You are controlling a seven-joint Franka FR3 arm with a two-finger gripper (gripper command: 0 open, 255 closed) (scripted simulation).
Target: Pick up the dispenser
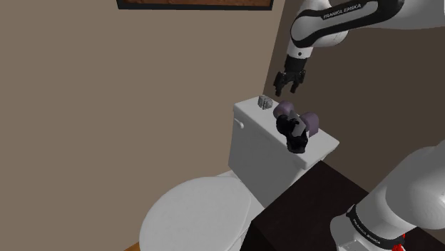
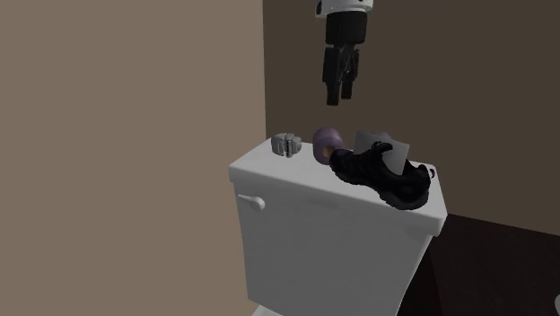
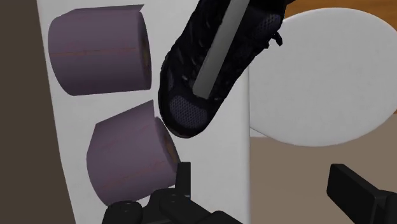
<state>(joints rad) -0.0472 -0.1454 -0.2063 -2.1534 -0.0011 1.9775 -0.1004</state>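
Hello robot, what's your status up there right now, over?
Claw open, hovering above toilet tank. Small grey dispenser untouched at tank's end. Purple rolls and black shoe crowd beside it.

The arm [image 1: 310,28] is glossy white, built of rounded, tubular links with dark bands at the joints. At one o'clock in the shoulder view, a black band carries white FRANKA EMIKA lettering [image 1: 349,11]. At five o'clock a black ring [image 1: 367,229] bears similar white print, with a small red spot [image 1: 405,242] beside it. The gripper [image 1: 289,87] is all black, with blocky, squared fingers [image 3: 356,191].
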